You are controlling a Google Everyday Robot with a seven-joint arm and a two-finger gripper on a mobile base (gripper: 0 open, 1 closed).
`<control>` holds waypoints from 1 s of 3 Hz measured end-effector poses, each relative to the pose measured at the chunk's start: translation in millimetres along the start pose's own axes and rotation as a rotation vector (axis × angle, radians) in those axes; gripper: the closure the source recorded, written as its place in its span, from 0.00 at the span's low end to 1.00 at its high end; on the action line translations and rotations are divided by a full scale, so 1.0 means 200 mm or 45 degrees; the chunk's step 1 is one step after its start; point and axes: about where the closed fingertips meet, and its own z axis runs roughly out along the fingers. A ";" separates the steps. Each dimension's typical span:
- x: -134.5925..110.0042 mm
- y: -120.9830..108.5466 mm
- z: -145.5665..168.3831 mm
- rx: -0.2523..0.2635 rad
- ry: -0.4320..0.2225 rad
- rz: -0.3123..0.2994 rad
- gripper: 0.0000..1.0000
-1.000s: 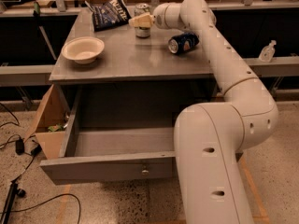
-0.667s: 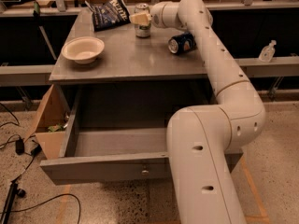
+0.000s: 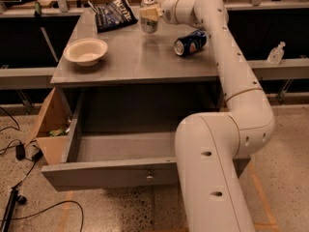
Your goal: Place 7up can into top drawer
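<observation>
The 7up can (image 3: 148, 22), silver-white with a silver top, is upright at the back of the grey table top (image 3: 135, 62). My gripper (image 3: 150, 13) reaches in from the right and is shut on the can's upper part, holding it just above the table. The top drawer (image 3: 101, 174) is pulled open below the table's front edge, and its small knob (image 3: 150, 177) faces me. The inside of the drawer that shows is bare; my arm hides its right side.
A blue can (image 3: 189, 42) lies on its side to the right of the gripper. A white bowl (image 3: 86, 50) sits at the table's left and a dark chip bag (image 3: 115, 12) at the back. A cardboard box (image 3: 48, 129) stands left of the drawer. Cables lie on the floor.
The gripper has stayed on the 7up can, and the can now sits slightly higher than before. My arm's lower links have shifted left in view. The bowl and blue can have not moved.
</observation>
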 end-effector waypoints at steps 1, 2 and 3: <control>-0.12 -0.04 -0.26 -0.036 -0.022 -0.044 1.00; -0.23 0.02 -0.59 -0.118 -0.029 -0.061 1.00; -0.42 0.13 -0.83 -0.139 -0.110 -0.048 1.00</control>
